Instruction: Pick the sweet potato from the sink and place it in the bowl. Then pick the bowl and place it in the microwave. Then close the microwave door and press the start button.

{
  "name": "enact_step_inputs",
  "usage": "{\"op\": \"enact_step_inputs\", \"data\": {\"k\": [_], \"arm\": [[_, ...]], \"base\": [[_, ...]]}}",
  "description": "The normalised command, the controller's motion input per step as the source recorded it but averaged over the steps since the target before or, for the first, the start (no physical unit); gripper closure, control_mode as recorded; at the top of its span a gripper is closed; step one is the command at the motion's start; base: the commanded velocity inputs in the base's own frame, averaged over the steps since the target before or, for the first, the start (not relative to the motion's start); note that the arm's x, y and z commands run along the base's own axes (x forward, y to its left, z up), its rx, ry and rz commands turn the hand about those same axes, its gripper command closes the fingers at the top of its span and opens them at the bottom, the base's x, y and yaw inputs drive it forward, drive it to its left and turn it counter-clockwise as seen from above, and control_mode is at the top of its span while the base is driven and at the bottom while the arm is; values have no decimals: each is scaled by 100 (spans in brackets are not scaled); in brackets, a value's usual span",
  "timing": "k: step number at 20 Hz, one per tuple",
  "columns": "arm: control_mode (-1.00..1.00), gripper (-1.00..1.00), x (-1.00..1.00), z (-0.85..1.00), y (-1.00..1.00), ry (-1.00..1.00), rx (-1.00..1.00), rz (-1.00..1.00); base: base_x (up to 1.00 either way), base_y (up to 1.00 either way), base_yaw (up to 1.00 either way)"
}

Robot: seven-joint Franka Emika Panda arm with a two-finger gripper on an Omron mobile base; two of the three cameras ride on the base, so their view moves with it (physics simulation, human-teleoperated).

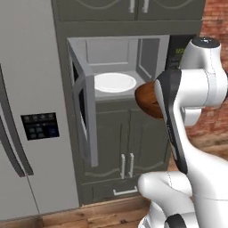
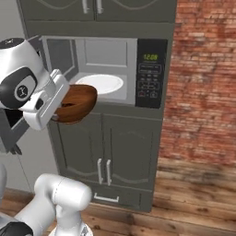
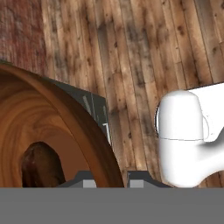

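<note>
The glossy reddish-brown bowl [image 1: 144,100] [image 2: 79,102] hangs in the air just in front of the open microwave [image 1: 116,53] [image 2: 103,55], level with its floor. My gripper [image 3: 109,181] is shut on the bowl's rim [image 3: 94,131], one fingertip inside and one outside. The dark sweet potato [image 3: 41,166] lies inside the bowl. The white turntable plate [image 1: 115,82] [image 2: 100,83] sits bare in the cavity. The microwave door [image 1: 82,111] stands swung open to the left. The black keypad panel [image 2: 150,73] is right of the cavity. The sink is out of view.
A tall grey fridge [image 1: 26,111] stands left of the open door. Dark cabinet doors [image 1: 127,147] [image 2: 103,156] sit below the microwave. A brick wall [image 2: 203,78] is on the right, above the wooden floor [image 2: 193,198].
</note>
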Motion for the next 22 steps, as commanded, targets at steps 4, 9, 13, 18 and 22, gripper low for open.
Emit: {"op": "enact_step_inputs", "data": {"k": [4,9,13,18,22], "arm": [[100,100,0,0,0,0,0,0],[100,100,0,0,0,0,0,0],[100,100,0,0,0,0,0,0],[100,100,0,0,0,0,0,0],[100,100,0,0,0,0,0,0]], "base": [[42,-6,19],[22,0,14],[20,-8,8],[9,-18,1],[13,-21,0]]}}
